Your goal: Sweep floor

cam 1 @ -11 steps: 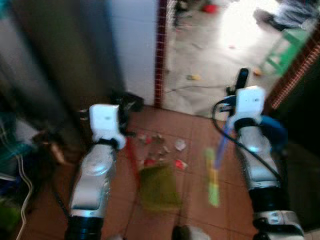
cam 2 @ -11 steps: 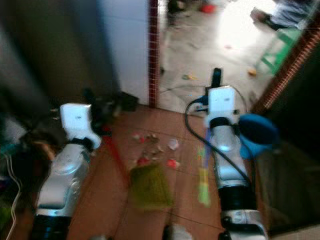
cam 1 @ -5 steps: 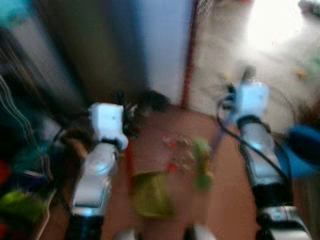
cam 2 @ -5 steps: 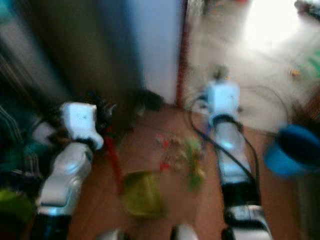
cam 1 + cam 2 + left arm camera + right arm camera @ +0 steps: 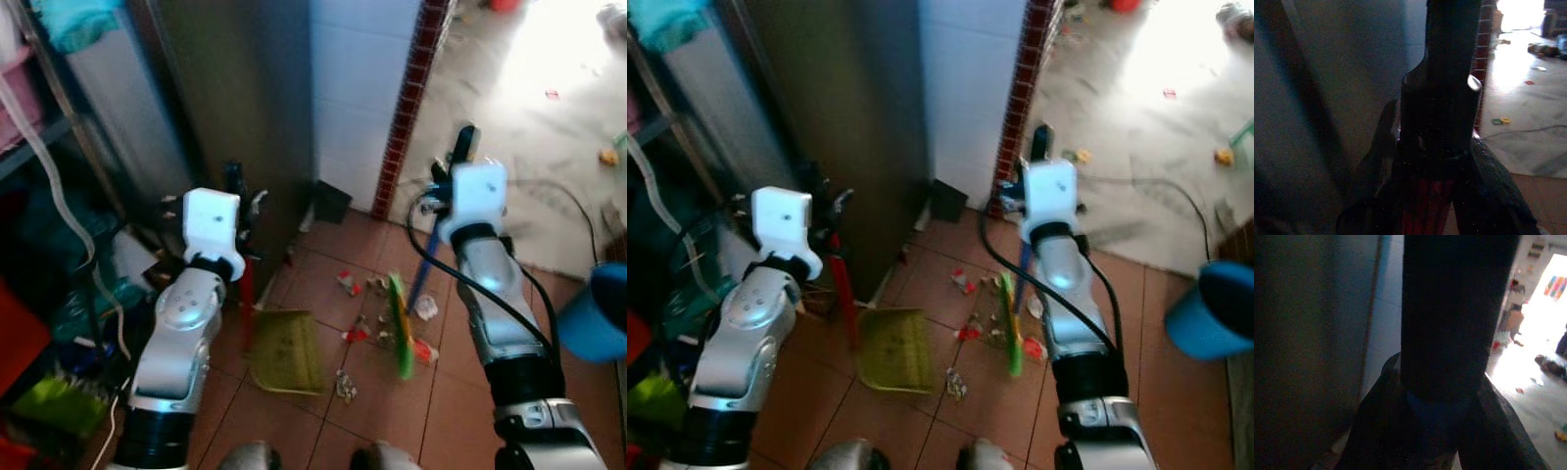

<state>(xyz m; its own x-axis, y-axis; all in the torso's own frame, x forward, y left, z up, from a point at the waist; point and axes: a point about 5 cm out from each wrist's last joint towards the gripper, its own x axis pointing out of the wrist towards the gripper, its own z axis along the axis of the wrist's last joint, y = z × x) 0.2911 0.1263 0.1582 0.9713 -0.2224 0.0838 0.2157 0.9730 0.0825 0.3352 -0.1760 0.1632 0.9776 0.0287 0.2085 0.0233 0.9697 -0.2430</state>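
Observation:
My left gripper point(image 5: 235, 188) is shut on the black-capped red handle point(image 5: 1426, 210) of a yellow-green dustpan point(image 5: 284, 351), which rests on the brown floor tiles. My right gripper point(image 5: 462, 155) is shut on the blue handle point(image 5: 421, 269) of a broom. Its green head point(image 5: 399, 328) stands on the floor among the scraps of litter point(image 5: 358, 292), right of the dustpan. More scraps point(image 5: 344, 386) lie by the dustpan's front edge. In the right wrist view the fingers point(image 5: 1374, 431) clasp the dark handle.
A dark door point(image 5: 235, 88) and a white tiled wall point(image 5: 348, 88) with a red-brick edge point(image 5: 411, 98) stand ahead. Cluttered shelves point(image 5: 49, 294) lie to the left. A blue bucket point(image 5: 598, 315) is at the right. A cable point(image 5: 578, 211) and litter lie on the grey floor beyond.
The camera has swung left and the blur has cleared. The broom head now stands among the litter, where before it was to the right of it. Both grips are unchanged.

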